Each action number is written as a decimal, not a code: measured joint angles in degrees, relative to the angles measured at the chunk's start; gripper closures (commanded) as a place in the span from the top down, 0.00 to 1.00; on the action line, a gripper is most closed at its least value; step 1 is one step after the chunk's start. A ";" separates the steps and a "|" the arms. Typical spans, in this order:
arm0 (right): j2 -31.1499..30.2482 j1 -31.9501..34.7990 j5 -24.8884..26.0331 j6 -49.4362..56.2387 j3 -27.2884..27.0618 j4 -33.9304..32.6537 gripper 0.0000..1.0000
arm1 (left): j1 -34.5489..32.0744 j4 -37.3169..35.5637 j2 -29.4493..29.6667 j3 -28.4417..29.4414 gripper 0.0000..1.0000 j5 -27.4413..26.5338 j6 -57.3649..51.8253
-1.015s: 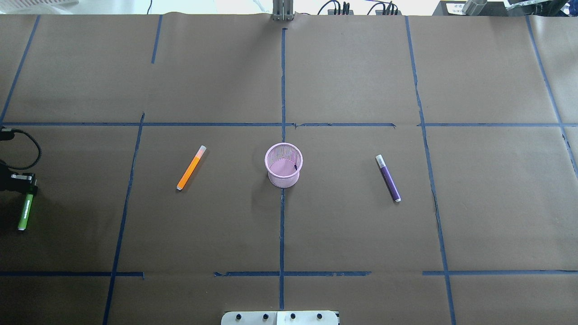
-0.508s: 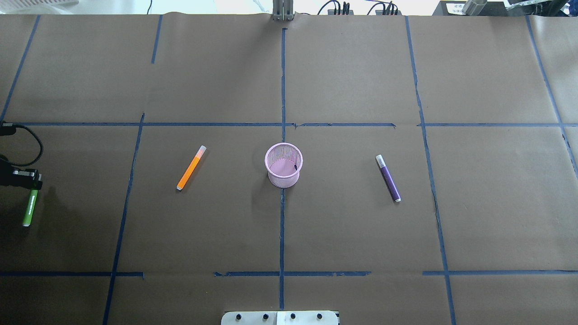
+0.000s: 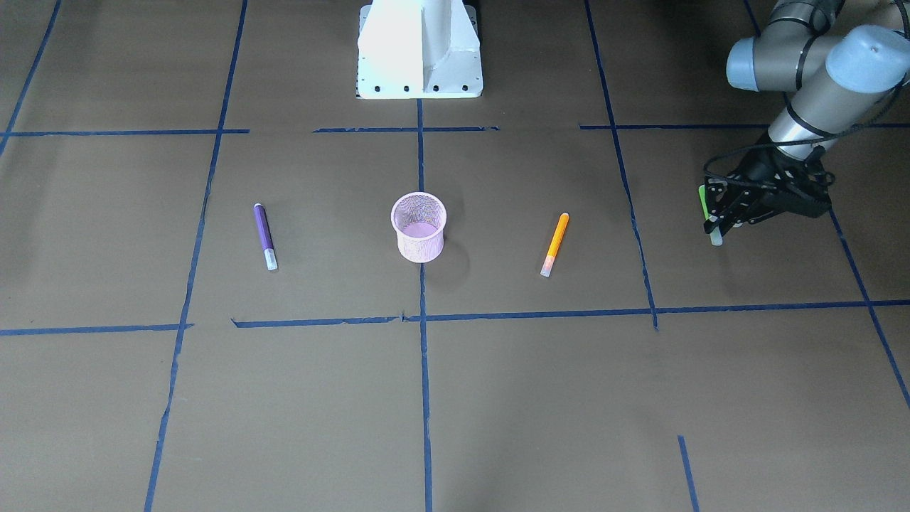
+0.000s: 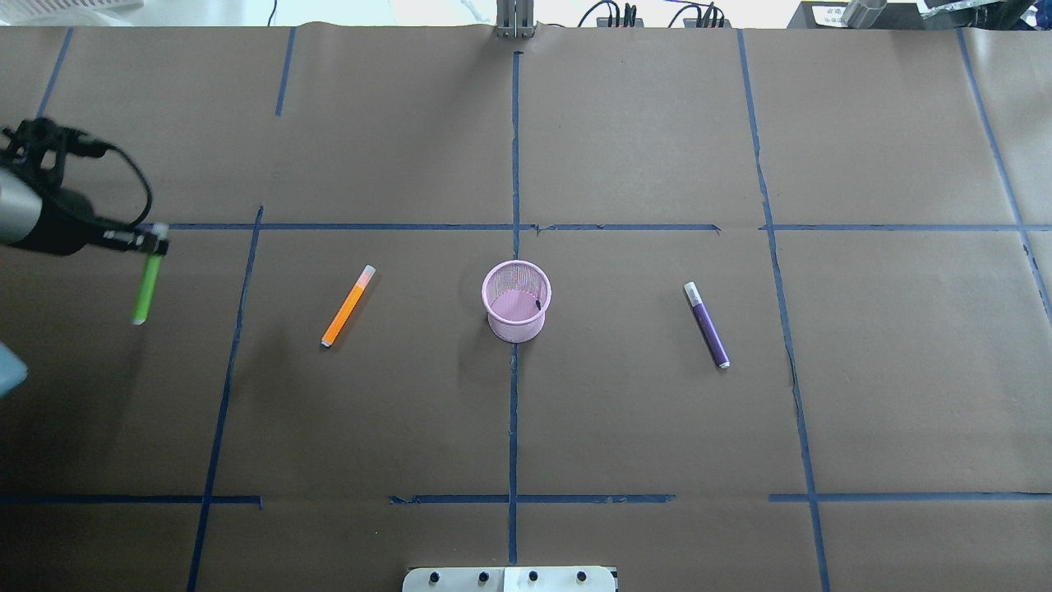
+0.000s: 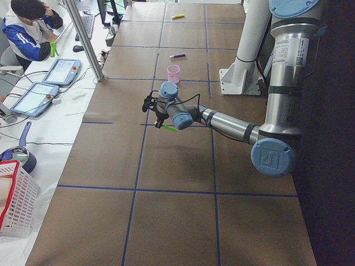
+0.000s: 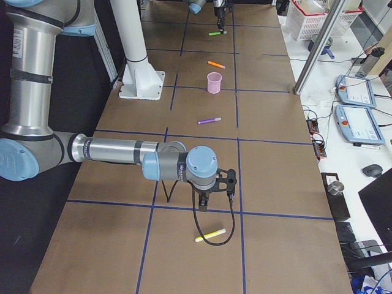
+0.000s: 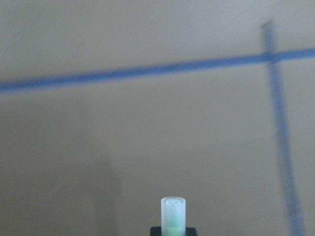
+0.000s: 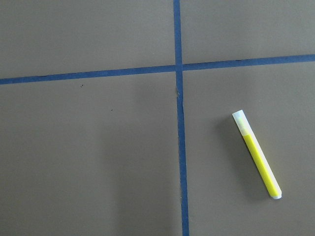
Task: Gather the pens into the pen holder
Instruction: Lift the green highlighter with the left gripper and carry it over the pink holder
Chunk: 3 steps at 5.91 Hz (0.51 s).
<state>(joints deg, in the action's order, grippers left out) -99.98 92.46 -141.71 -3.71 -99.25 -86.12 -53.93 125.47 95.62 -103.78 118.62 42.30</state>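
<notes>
Two pincers: the left pincer (image 4: pixel 154 243) clenches the green pen (image 4: pixel 145 289) above the table (image 4: pixel 657 123); whether the right pincer (image 6: pixel 204 206) is clenched, I cannot tell. The orange pen (image 4: pixel 348 306) and purple pen (image 4: pixel 707 325) lie flanking the pen holder (image 4: pixel 516 301).

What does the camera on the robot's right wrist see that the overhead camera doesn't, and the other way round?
Only the right wrist view shows a slim yellow marker pen with a pale cap, lying flat beside a crossing of tape lines. Only the overhead view shows the small round pink wire-mesh cup, a slim orange marker pen and a slim purple marker pen lying either side of it, and the left claw holding a slim green marker pen. Both show the brown paper table top and its blue tape lines.
</notes>
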 measured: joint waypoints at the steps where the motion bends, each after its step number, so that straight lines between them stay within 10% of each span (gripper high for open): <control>1: 0.12 0.00 -0.36 -0.20 -0.13 0.05 1.00 | 0.89 -0.09 7.14 -1.10 0.00 -1.55 -0.40; 3: 0.21 0.00 -0.49 -0.24 -0.25 -0.01 1.00 | 6.88 0.27 19.10 -1.81 0.00 -11.37 -3.00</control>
<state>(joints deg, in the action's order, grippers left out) -99.76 92.46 -142.20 -3.95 -99.51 -86.14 -47.04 125.74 114.73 -105.59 107.25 39.30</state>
